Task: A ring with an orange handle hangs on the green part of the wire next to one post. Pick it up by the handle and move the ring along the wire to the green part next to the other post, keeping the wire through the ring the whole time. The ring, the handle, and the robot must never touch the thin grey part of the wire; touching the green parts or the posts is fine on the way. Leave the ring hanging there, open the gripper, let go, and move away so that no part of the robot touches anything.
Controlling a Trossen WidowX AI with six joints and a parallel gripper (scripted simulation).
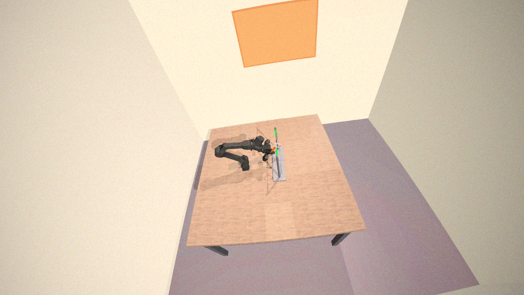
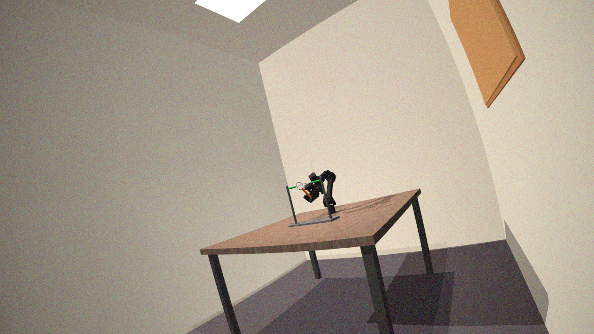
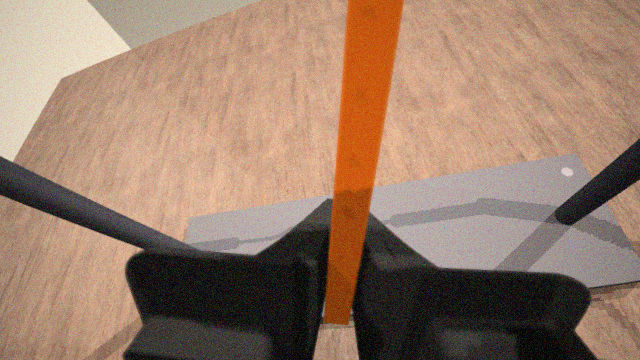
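My gripper is shut on the orange handle, which slants from the ring down toward the arm. The thin ring is around the wire, at the inner end of the green part by one post. The other green part is by the other post. The thin grey wire runs between them. Whether the ring touches it is too small to tell. The wrist view shows neither ring nor wire.
The posts rise from a flat grey base on the wooden table. The arm reaches in from one side of the base. In the wrist view, dark posts flank the fingers.
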